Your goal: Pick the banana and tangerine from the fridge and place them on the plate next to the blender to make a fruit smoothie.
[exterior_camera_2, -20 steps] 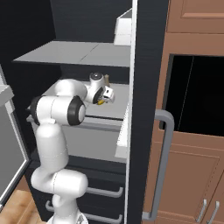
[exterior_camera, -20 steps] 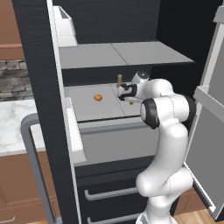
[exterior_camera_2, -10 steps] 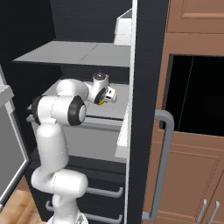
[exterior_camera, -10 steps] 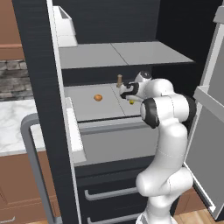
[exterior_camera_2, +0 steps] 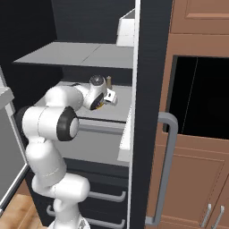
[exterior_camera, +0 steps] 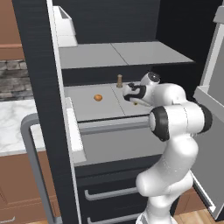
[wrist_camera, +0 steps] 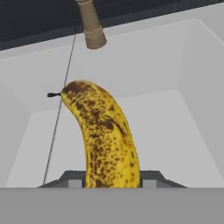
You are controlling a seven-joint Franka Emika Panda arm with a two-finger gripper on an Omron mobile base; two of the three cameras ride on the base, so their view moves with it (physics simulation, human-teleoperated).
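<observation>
The gripper (wrist_camera: pixel 112 183) is clamped on the near end of the banana (wrist_camera: pixel 104 133), which juts away from it over the fridge (exterior_camera: pixel 109 57) shelf. The tangerine (exterior_camera: pixel 98 97) lies well apart to the left, near a tan bottle (exterior_camera: pixel 119 81).

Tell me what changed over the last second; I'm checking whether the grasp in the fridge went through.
The gripper has shut on the banana, taking hold of it on the fridge shelf; a second ago its jaws stood open. The arm clearly shifted, its elbow swinging out toward the open door. The tangerine and the tan bottle stayed where they were, and the fridge door remains open.
</observation>
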